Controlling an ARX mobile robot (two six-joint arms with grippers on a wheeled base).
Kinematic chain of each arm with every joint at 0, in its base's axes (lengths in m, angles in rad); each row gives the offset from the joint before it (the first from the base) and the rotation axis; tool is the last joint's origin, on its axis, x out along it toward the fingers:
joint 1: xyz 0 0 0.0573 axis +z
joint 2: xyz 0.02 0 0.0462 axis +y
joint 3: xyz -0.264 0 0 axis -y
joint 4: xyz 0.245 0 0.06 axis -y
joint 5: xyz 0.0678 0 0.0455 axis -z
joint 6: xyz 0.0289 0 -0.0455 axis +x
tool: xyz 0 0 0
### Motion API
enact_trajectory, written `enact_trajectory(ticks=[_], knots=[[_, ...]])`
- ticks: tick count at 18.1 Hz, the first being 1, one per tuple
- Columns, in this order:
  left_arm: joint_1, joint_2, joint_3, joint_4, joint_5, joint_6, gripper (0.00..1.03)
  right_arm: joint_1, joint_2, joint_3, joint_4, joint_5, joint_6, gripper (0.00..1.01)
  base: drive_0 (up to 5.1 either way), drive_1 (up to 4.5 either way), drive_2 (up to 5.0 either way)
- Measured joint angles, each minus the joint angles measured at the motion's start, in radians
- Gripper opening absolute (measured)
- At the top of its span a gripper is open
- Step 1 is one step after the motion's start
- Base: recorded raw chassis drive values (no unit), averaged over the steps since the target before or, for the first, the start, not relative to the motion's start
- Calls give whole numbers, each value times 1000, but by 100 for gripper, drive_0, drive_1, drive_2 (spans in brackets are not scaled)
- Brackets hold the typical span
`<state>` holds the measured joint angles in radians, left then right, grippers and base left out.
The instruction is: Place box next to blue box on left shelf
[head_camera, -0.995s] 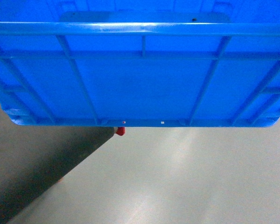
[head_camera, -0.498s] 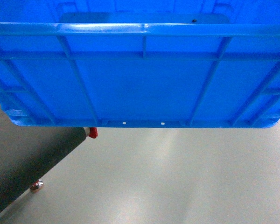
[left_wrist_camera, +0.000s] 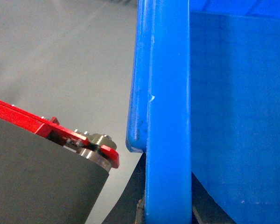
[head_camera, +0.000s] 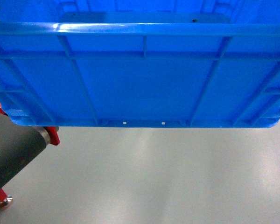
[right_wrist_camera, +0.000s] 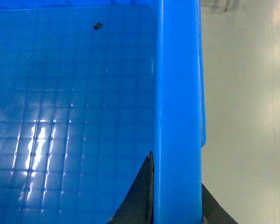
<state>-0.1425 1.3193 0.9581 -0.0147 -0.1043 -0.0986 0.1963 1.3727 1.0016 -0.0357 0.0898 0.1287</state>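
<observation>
Box (head_camera: 140, 84): fills the upper half of the head view, held up off the pale grey floor (head_camera: 168, 177), ribbed side wall toward the camera, thick rim across the top, two small pale notches at the bottom edge. No lettering, brand or label readable on any visible face. Inside floor has a moulded grid pattern with one small dark speck on it.

Dark cylindrical roller or belt end (head_camera: 11, 154): lower left in head view, below the box's left corner, apart from it.

Red bracket (left_wrist_camera: 60, 135): caps the roller's end, with a metal fitting and small bolts.

Left gripper (left_wrist_camera: 165, 205): dark fingers either side of the box's left rim, clamped on it.

Right gripper (right_wrist_camera: 175, 205): dark fingers straddle the right rim, one inside, one outside, clenched on it.
</observation>
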Motion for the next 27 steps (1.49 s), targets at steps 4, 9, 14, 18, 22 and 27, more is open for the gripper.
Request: enact_trajectory(ticks=[4, 9, 14, 18, 22, 27], knots=[[0, 0, 0, 0, 0, 0, 7, 0, 0, 0, 0, 0, 0, 8, -153, -153, -153], [0, 0, 0, 0, 0, 0, 7, 0, 0, 0, 0, 0, 0, 8, -155, -155, -155], [0, 0, 0, 0, 0, 0, 7, 0, 0, 0, 0, 0, 0, 8, -155, -155, -155], [0, 0, 0, -2, 0, 0, 7, 0, 0, 0, -1, 0, 0, 8, -154, -154, -154], [-3, -2, 0, 4, 1, -3, 7, 0, -7, 0, 2, 4, -3, 8, -55, 376, -486], [-3, -2, 0, 0, 0, -3, 7, 0, -6, 0, 1, 3, -3, 8, 11, 441, -419]])
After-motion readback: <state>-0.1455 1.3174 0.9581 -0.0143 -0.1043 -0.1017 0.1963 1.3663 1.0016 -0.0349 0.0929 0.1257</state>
